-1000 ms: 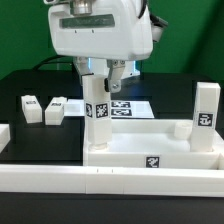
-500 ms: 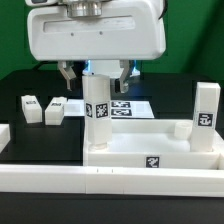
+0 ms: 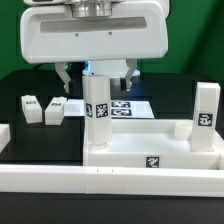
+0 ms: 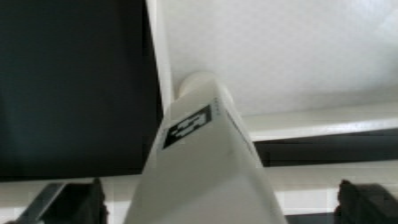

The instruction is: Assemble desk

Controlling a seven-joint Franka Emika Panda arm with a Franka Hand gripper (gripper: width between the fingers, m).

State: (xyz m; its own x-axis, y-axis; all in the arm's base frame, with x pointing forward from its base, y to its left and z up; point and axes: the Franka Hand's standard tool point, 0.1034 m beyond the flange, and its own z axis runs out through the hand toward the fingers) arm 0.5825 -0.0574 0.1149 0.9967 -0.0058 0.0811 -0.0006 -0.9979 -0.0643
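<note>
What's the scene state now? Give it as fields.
gripper: open, jaws either side of leg A's top, gaps visible
tabletop: lying flat, rim up
leg A: upright on tabletop, under gripper
leg B: upright on tabletop, exterior view's right
loose legs: two, lying off tabletop, exterior view's left
marker board: behind tabletop

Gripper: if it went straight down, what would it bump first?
Most likely the upright leg right beneath the gripper. Its open fingers stand either side of the leg, so they might slide down past it toward the tabletop; depth is unclear.
</note>
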